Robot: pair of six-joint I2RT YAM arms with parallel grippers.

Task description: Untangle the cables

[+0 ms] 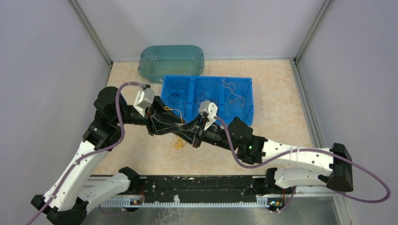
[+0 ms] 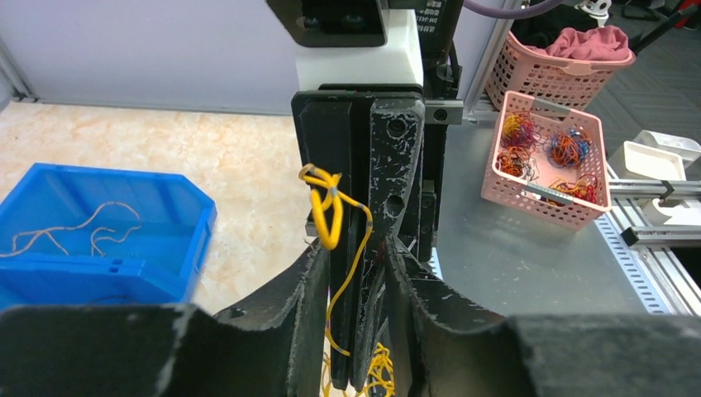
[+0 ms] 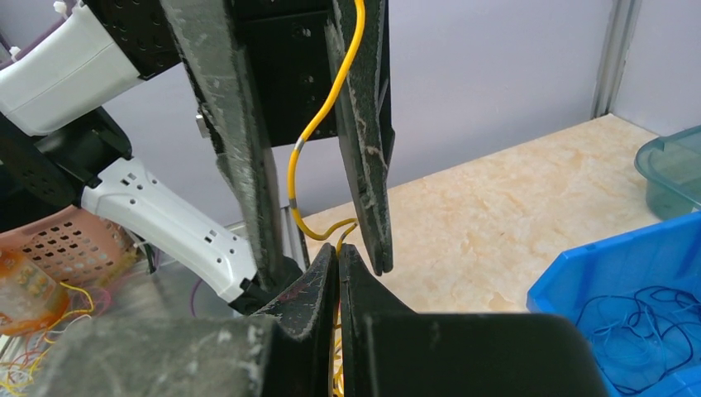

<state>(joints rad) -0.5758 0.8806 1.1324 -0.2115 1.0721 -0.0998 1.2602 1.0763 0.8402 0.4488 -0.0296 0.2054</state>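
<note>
Up close on the right wrist camera, I see the right claw (image 3: 338,255) pressed together on the yellow cable (image 3: 307,136). The cable climbs between the spread fingers of the left claw (image 3: 329,269), which hangs down from above and stands open. Behind them lie the beige marbled table (image 3: 496,223), a plain grey wall (image 3: 496,74) and a metal post (image 3: 610,58) in the corner. At the right sit the blue bin (image 3: 570,281), with dark cable loops (image 3: 636,322) inside, and the edge of a teal tub (image 3: 674,165).

On the left wrist camera my left fingers straddle the right claw. The yellow cable loops at its side and runs down its face. The blue bin, at the left, holds pale strands (image 2: 74,231) in its end compartment. To the right, a grey metal surface (image 2: 512,265) carries a pink basket (image 2: 546,157) of coloured wire bundles, with a pink cloth (image 2: 579,41) in another basket behind it.

From the top camera both arms meet over the middle of the table, just in front of the three-compartment bin. A yellow clump (image 1: 177,143) hangs in the air beneath the claws. Grey wall panels close the left, far and right sides.
</note>
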